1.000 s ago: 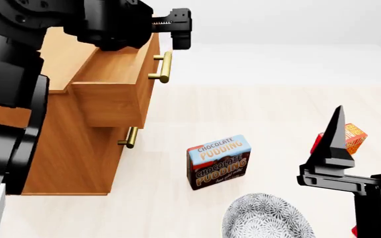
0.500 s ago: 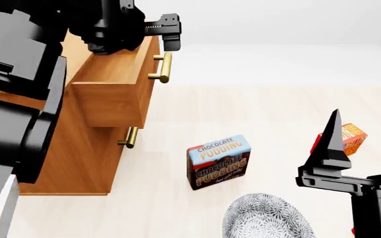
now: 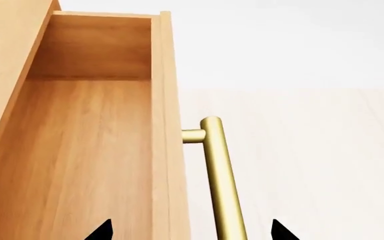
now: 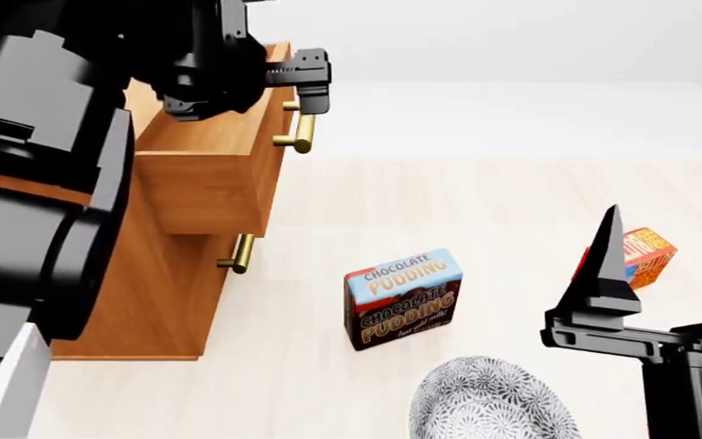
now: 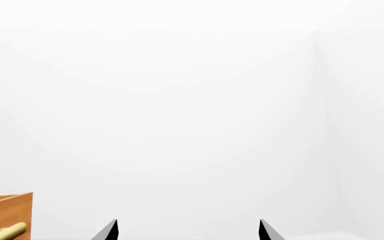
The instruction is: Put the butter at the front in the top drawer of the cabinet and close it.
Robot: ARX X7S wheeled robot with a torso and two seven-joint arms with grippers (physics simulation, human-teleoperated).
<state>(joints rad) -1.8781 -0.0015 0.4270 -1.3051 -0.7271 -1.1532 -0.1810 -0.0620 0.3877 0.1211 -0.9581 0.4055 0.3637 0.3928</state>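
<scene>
Cabinet (image 4: 143, 302): honey-brown wood, at the left of the head view, standing on the pale floor (image 4: 473, 210); much of it is hidden behind the left arm.
Top drawer (image 4: 211, 178): pulled out from the cabinet front; the left wrist view looks down into it and shows bare wooden bottom and walls (image 3: 78, 160).
Top handle (image 3: 220, 175): brass bar on the drawer front, outside the box, running alongside the front panel.
Lower handle (image 4: 240, 253): brass, on the cabinet front below the top drawer; that drawer sits flush.
Left gripper (image 4: 308, 82): above the top drawer's front edge, near the top handle; in its wrist view the two fingertips (image 3: 102, 231) stand apart with the drawer front and handle between them, touching neither, holding nothing.
Right gripper (image 4: 607, 265): raised well to the right of the cabinet, fingers pointing up; its wrist view shows the tips (image 5: 108, 231) spread, with only white wall between.
Pudding box (image 4: 402, 297): blue and brown, marked "Chocolate Pudding", on the floor right of the cabinet.
Orange box (image 4: 646, 254): farther right of the cabinet, partly behind the right gripper; label unreadable.
Butter: cannot tell which box it is.
Bowl (image 4: 492, 402): grey patterned, on the floor beyond the pudding box from the cabinet.
</scene>
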